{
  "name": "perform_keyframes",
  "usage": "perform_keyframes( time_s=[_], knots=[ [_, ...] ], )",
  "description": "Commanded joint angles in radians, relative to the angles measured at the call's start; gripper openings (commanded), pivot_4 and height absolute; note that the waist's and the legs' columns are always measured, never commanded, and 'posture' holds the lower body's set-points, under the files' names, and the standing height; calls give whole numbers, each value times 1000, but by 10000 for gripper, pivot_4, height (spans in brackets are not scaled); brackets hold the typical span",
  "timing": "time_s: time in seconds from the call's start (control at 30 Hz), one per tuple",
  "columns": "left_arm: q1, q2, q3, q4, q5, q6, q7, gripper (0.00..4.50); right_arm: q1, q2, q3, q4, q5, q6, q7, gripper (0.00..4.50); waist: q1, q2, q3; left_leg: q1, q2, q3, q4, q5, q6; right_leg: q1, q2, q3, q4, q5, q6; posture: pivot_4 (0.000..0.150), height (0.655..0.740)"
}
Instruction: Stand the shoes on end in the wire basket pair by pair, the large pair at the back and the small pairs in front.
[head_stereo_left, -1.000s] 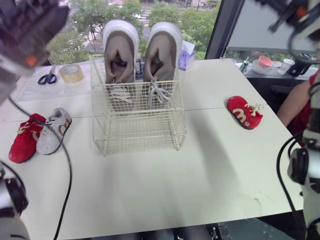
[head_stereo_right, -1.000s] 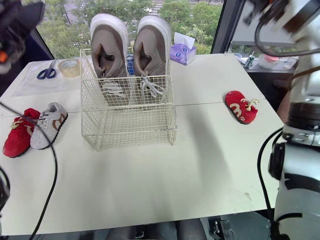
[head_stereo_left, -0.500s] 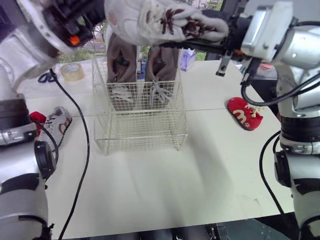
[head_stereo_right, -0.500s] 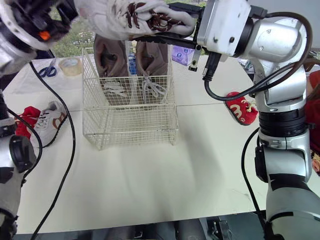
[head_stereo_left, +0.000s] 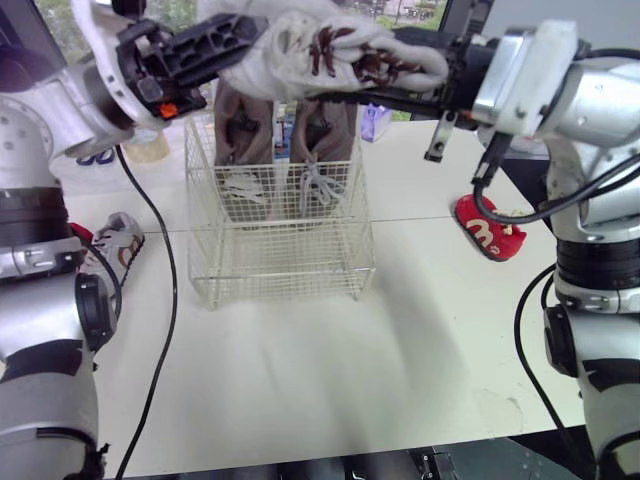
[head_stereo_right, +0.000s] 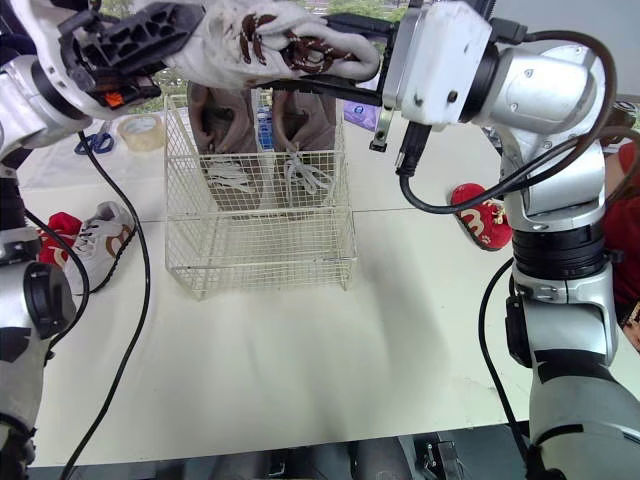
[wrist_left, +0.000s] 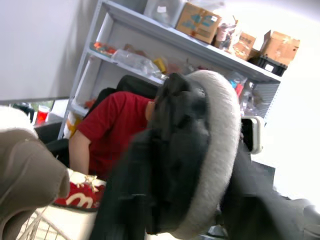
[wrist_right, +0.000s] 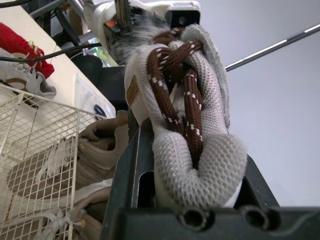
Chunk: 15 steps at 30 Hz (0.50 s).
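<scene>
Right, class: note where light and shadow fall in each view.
Left eye view: daylight from behind the wire basket, soft shadow on the table before it. Left wrist view: glare whites out the background beside the shelves. Right wrist view: white shoe evenly lit.

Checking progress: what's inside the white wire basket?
Two large taupe shoes stand on end at the back of the white wire basket; the held grey knit shoe with brown laces covers their tops.

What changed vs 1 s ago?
Both arms swung inward: the left hand and right hand, apart at the upper corners a second ago, now hold a brown-laced shoe by its ends above the basket. Unchanged: big pair at the basket's back, lone red shoe on the right, two small shoes on the left.
</scene>
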Motion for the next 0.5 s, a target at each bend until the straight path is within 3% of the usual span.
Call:
perform_keyframes(
  time_s=[0.03, 0.07, 0.17, 0.3, 0.33, 0.5],
  knots=[
    [13, 2, 69, -47, 7, -17, 11, 3809, 11, 7, -21, -56, 16, 28, -24, 8919, -1, 0, 0, 0, 0, 0, 0, 0, 0, 0, 0, 0, 0, 0, 0, 1500, 7400],
    [25, -6, 100, -49, 0, -24, 40, 3809, 24, 12, -35, -60, 25, 69, -51, 8919, 0, 0, 0, 0, 0, 0, 0, 0, 0, 0, 0, 0, 0, 0, 0, 1500, 7400],
    [76, -71, 267, -40, -101, -62, 240, 3568, 82, 49, -124, -77, 108, 256, -183, 20218, 1, 0, 0, 0, 1, -1, 1, 0, 0, 0, 0, 0, 1, 0, 0, 1500, 7400],
    [180, -271, 424, -190, -237, -213, 503, 3568, 161, 186, -272, -129, 315, 470, -418, 41113, 3, -1, -1, 1, 4, -3, 1, 1, -1, 1, -2, 0, 2, 0, 0, 1500, 7400],
    [193, -335, 439, -236, -253, -267, 551, 3568, 171, 236, -300, -147, 381, 510, -473, 44570, 4, -1, -1, 1, 4, -3, 1, 1, -2, 1, -4, 0, 2, 1, 0, 1500, 7400],
    [215, -622, 416, -347, -327, -440, 701, 3568, 110, 548, -357, -193, 775, 645, -755, 44570, 6, -1, -1, 0, 0, -2, 1, 1, -2, 1, -6, 0, 1, 2, 1, 1500, 7400]
  ],
)
